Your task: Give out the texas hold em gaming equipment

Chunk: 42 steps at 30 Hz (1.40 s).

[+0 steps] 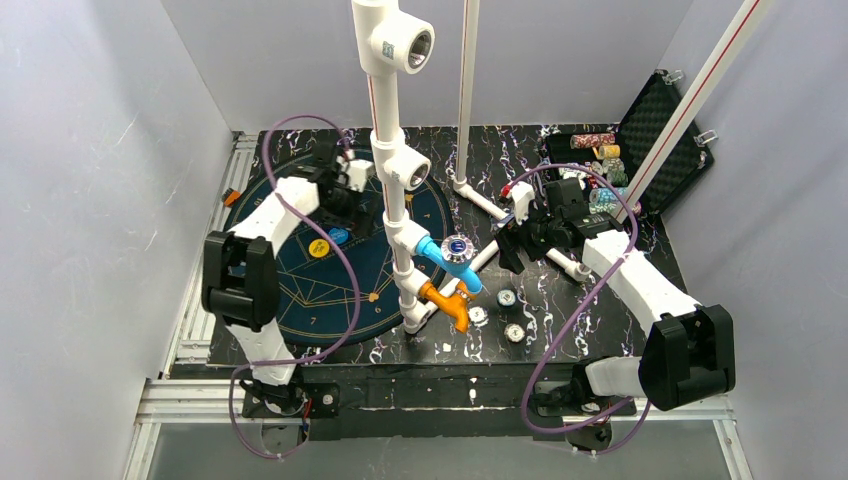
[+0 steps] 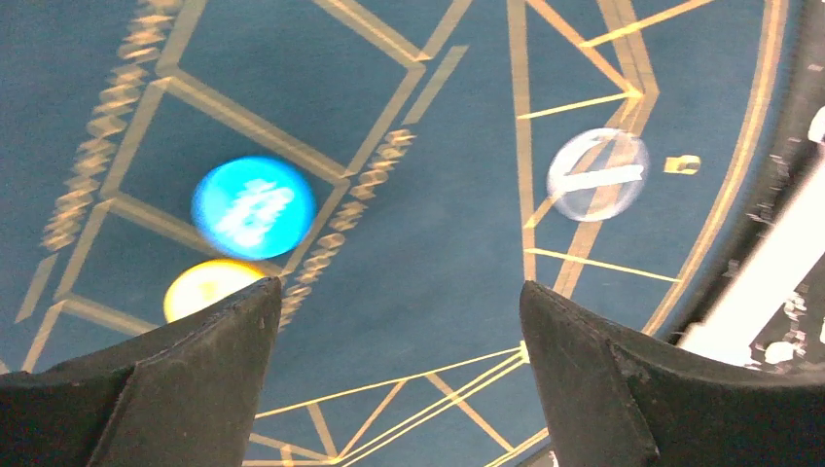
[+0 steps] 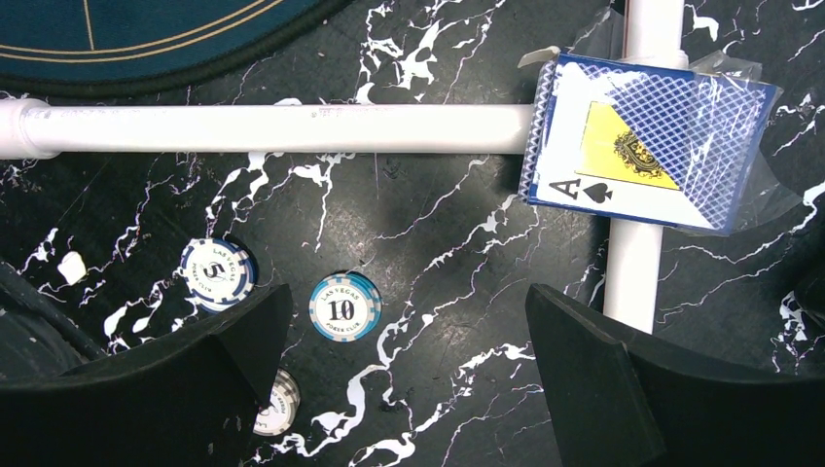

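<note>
On the round blue felt mat (image 1: 300,290) lie a blue chip (image 2: 253,206) and a yellow chip (image 2: 209,287), with a pale round disc (image 2: 597,175) farther right. My left gripper (image 2: 399,285) hovers open above the mat (image 2: 418,195), nothing between its fingers. My right gripper (image 3: 408,289) is open over the black marble table. Below it lie a "5" chip (image 3: 216,274), a light-blue "10" chip (image 3: 343,306) and a third chip (image 3: 277,404) half hidden by the left finger. A wrapped deck of blue-backed cards (image 3: 652,156) rests on a white pipe.
A white PVC pipe frame (image 1: 395,190) with blue and orange fittings stands mid-table, and its low pipes (image 3: 272,128) cross the table top. An open black case (image 1: 660,130) with chip stacks (image 1: 600,160) sits at the back right. Another chip (image 1: 457,245) sits near the blue fitting.
</note>
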{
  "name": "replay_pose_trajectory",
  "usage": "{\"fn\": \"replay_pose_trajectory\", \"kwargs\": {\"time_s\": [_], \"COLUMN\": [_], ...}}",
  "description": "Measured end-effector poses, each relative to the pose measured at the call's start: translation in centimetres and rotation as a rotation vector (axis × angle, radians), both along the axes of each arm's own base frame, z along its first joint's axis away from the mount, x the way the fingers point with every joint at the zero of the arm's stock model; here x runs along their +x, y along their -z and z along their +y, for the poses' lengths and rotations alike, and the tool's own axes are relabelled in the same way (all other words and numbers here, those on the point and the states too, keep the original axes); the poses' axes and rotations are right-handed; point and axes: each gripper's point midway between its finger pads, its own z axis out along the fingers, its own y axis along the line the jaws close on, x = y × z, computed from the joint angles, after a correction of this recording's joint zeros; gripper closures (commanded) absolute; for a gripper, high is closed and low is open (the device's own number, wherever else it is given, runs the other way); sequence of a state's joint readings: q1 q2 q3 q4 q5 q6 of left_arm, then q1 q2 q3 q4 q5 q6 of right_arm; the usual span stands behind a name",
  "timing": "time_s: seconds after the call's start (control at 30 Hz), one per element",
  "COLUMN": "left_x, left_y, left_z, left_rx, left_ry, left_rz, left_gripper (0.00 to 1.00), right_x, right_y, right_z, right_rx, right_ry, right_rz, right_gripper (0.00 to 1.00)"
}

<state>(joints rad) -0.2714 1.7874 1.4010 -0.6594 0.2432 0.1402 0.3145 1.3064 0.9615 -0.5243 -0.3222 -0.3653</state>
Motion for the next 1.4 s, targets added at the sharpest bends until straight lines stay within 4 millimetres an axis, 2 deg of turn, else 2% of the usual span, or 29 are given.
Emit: {"fn": "replay_pose_trajectory", "kwargs": {"time_s": [0.1,0.23,0.4,0.63,0.8,0.87,1.1,1.27,1.4], "left_x": [1.1,1.2,0.8,-0.3,1.6,2.6,3.3,3.4,3.5], "left_y": [-0.9,-0.1,1.6,4.7,5.9,6.3,6.6,6.7,6.6], "left_z": [4.1,8.1,10.1,10.5,9.1,7.9,7.7,7.4,7.1], "left_rx": [0.031,0.080,0.117,0.145,0.140,0.159,0.192,0.235,0.259], "left_ry": [-0.063,-0.112,-0.093,-0.018,0.024,0.054,0.059,0.077,0.097], "left_rz": [-0.039,-0.023,0.011,0.060,0.038,0.024,-0.001,-0.026,-0.042], "left_gripper": [0.12,0.17,0.21,0.21,0.22,0.27,0.33,0.32,0.42], "right_x": [0.0,-0.1,-0.2,0.0,0.2,0.3,0.3,0.3,0.2], "right_y": [0.0,0.1,0.4,0.1,0.4,0.4,0.7,0.9,0.9], "right_z": [0.0,0.1,0.3,0.3,0.4,0.4,0.5,0.5,0.5], "right_rx": [0.002,0.006,0.007,0.009,0.007,0.007,0.005,0.002,0.002], "right_ry": [-0.002,-0.006,-0.011,-0.011,-0.012,-0.012,-0.013,-0.013,-0.013], "right_rz": [0.001,0.007,0.023,0.016,0.029,0.030,0.041,0.048,0.050], "right_gripper": [0.00,0.00,0.00,0.00,0.00,0.00,0.00,0.00,0.00]}}
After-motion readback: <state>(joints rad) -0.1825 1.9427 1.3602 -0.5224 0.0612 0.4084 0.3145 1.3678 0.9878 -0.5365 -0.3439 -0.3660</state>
